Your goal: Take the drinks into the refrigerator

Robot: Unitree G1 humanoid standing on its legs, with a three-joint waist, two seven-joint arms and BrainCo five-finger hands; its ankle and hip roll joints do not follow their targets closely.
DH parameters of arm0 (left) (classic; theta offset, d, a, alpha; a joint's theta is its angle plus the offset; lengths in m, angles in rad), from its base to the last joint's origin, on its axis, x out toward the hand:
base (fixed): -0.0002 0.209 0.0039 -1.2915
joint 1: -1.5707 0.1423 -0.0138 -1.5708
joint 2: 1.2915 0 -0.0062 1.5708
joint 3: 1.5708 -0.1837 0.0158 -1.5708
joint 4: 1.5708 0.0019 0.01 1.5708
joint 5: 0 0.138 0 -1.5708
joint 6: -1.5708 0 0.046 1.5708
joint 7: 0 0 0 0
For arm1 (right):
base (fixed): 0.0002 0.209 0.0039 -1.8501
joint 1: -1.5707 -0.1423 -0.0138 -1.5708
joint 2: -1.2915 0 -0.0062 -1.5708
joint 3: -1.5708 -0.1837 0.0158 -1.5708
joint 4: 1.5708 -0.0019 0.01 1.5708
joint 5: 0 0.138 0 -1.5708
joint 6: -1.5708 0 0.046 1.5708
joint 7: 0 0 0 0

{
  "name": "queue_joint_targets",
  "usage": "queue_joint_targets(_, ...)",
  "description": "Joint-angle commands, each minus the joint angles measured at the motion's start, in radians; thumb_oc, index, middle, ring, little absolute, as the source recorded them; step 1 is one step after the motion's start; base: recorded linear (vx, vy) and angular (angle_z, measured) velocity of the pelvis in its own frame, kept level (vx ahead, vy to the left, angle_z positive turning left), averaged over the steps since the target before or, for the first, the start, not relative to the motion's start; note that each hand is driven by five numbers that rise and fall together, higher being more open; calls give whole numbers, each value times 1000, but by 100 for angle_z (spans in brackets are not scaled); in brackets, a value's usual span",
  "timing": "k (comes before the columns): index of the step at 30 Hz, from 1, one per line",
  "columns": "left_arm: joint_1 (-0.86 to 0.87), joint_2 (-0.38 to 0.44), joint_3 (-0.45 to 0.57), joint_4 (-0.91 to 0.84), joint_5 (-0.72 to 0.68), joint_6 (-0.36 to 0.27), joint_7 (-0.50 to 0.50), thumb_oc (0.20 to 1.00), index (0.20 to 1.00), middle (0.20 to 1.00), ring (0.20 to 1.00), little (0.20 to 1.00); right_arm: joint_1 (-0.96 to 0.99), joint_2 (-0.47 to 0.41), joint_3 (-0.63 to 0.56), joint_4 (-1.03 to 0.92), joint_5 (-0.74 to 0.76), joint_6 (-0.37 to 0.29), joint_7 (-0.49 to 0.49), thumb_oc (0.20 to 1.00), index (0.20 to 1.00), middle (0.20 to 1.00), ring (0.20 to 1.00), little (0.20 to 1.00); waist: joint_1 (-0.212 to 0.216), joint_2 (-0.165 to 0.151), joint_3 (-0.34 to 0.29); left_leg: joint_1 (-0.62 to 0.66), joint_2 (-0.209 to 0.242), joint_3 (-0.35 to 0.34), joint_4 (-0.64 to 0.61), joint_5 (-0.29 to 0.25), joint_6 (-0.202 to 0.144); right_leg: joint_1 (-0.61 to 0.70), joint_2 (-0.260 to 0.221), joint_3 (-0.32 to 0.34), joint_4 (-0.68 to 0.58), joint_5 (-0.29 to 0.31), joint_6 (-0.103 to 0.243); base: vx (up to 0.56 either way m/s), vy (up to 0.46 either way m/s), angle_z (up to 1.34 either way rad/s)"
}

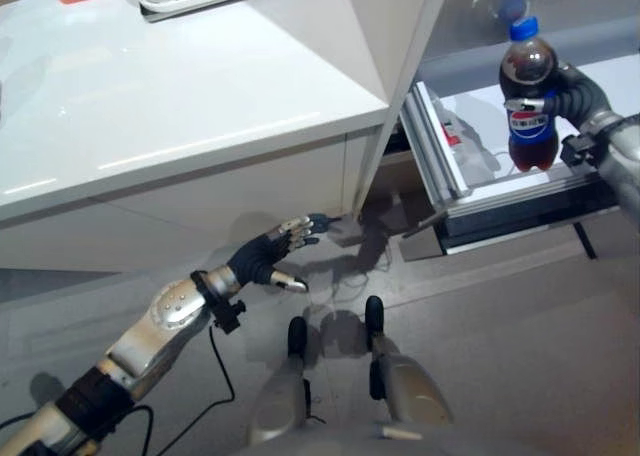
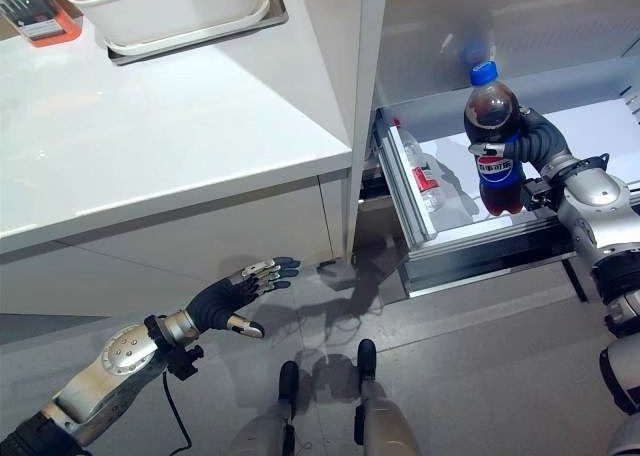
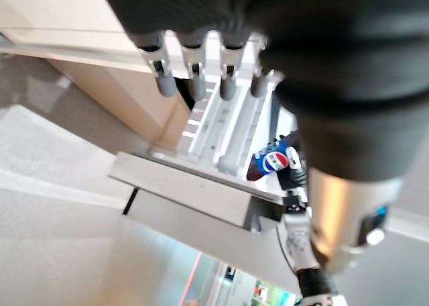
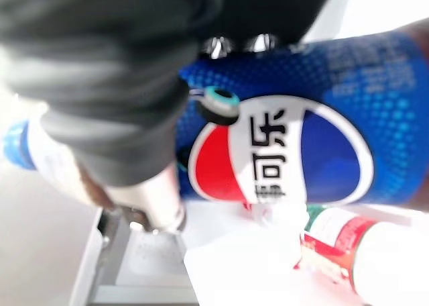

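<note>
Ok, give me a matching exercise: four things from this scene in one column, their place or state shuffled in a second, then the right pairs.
1. cola bottle
2. water bottle
3. left hand
4. white tub

A. lying in the open drawer
B. on the white counter
C. held upright by the right hand
D. open, holding nothing, low in front of the cabinet

Pairs: 1-C, 2-A, 3-D, 4-B
</note>
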Motion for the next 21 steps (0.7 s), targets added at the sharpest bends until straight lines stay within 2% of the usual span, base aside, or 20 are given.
queue_joint_targets(1,15,27,-13,-49,25,-70,-6,1000,1000,1000,1000,1000,-90,-29,-63,-20,17,-69,-25,200,200,200,200,200,9,-40,-35,1,-28,-25,-5,44,29,-36,-2,-20,232,-173,47,-35,5,7)
queue_joint_targets(15,22,65,-16,-75,30,-69,-17,1000,1000,1000,1000,1000,-19,-12,-35,33,-49,-30,10,200,200,200,200,200,5,-22,-20,-4,-30,-23,-6,49,30,-50,-5,-14,242,-169,48,-23,2,1)
queue_joint_targets(21,20,72,-18,-79,35,-68,-13,1000,1000,1000,1000,1000,-42,-2,-28,90,-74,-22,-7,200,200,200,200,200,4,-21,-16,-8,-32,-21,-6,48,31,-57,-4,-12,240,-165,49,-5,2,0)
